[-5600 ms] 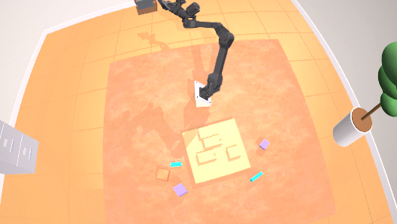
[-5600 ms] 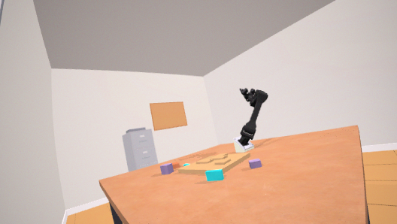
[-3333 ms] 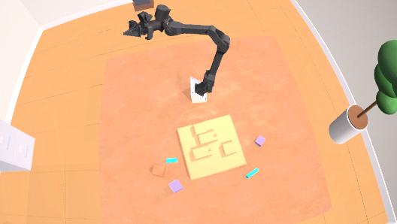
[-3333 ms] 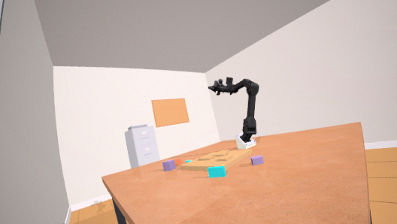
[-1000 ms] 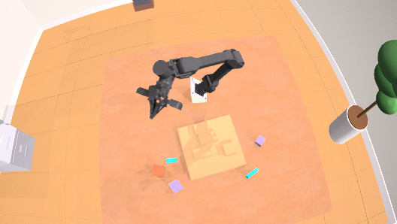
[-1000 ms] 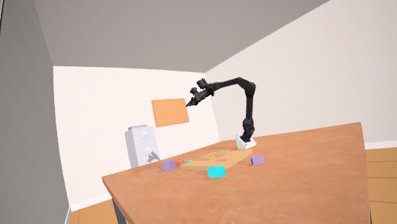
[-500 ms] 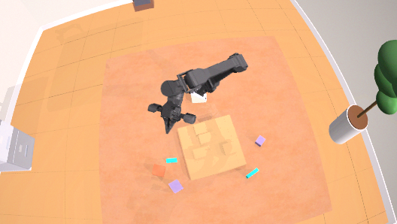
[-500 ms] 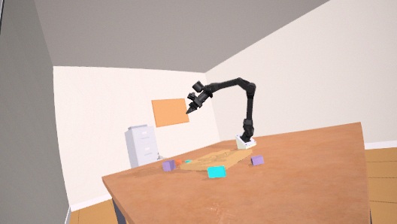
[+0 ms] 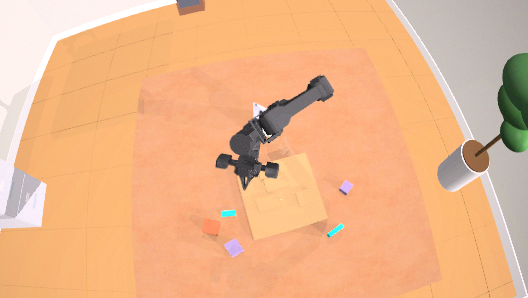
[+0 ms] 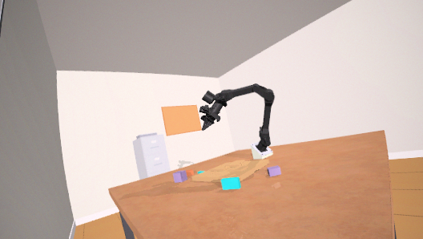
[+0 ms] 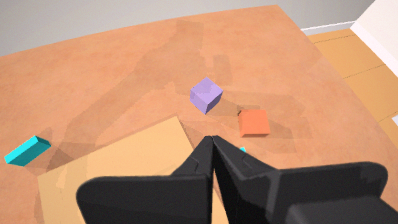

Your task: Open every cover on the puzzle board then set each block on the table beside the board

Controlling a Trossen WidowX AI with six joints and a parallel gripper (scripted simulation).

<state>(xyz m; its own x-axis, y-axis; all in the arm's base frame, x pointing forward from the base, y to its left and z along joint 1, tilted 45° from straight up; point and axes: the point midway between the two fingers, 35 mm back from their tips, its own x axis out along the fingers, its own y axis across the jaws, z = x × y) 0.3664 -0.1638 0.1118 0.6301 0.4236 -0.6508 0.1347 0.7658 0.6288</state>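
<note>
The tan puzzle board [image 9: 295,222] [image 11: 140,155] lies on the table; its covers and wells are faint, same-coloured outlines, partly behind the arm, so their state cannot be told. Left of it in the top view rest a cyan block [image 9: 228,213] [image 10: 200,172] [image 11: 243,149], an orange block [image 9: 211,227] [image 11: 254,122] and a purple block [image 9: 233,247] [image 10: 179,176] [image 11: 206,95]. Right of it rest another purple block [image 9: 346,187] [image 10: 274,171] and another cyan block [image 9: 335,230] [image 10: 231,183] [image 11: 27,151]. All are clear of the board. My gripper [image 9: 245,188] [image 10: 203,129] [image 11: 211,142] is shut and empty, high above the table.
The arm's white base [image 10: 261,151] stands behind the board. The arm arches up from it, and in the top view it covers the board's upper left corner. The table's far edge [image 11: 150,26] shows in the wrist view.
</note>
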